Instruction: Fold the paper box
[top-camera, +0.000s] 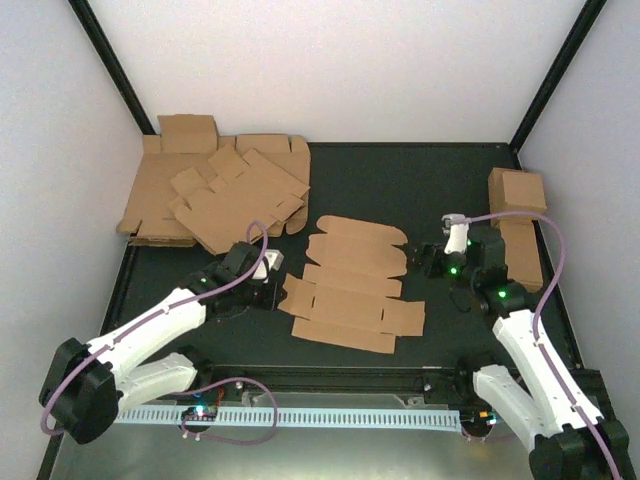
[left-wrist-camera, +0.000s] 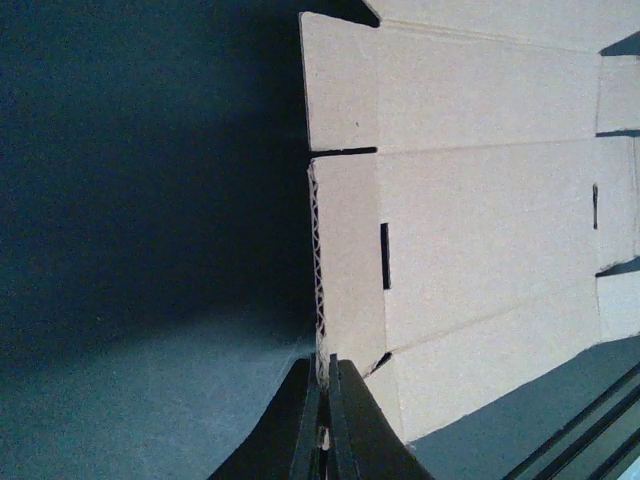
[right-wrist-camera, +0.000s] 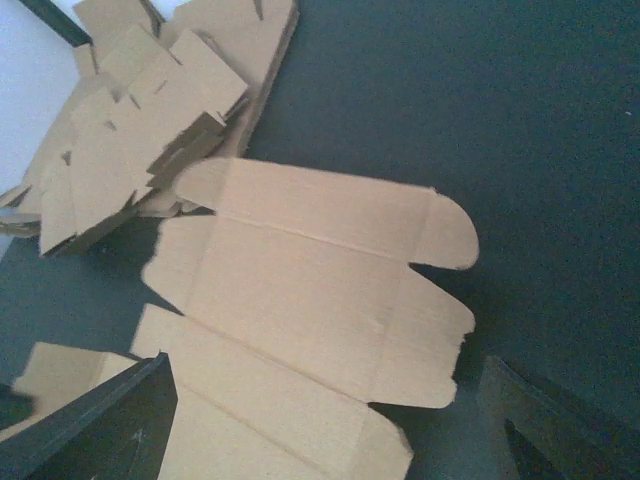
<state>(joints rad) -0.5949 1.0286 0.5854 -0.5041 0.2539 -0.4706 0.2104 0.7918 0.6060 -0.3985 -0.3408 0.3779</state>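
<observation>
On the dark table mat (top-camera: 400, 190), the paper box (top-camera: 350, 285) is laid flat at the centre, its left edge pinched by the left gripper (left-wrist-camera: 326, 372), presumably for raising a flap, while the right gripper (right-wrist-camera: 325, 410) is held spread near its right edge; stacked blanks (top-camera: 215, 195) and finished cartons (top-camera: 518, 220) are set well apart, obstructing nothing.

The paper box (top-camera: 352, 285) lies flat on the tabletop (top-camera: 400, 190); the left gripper (top-camera: 274, 290) meets its left edge; blanks (top-camera: 215, 195) crowd the far-left corner.
</observation>
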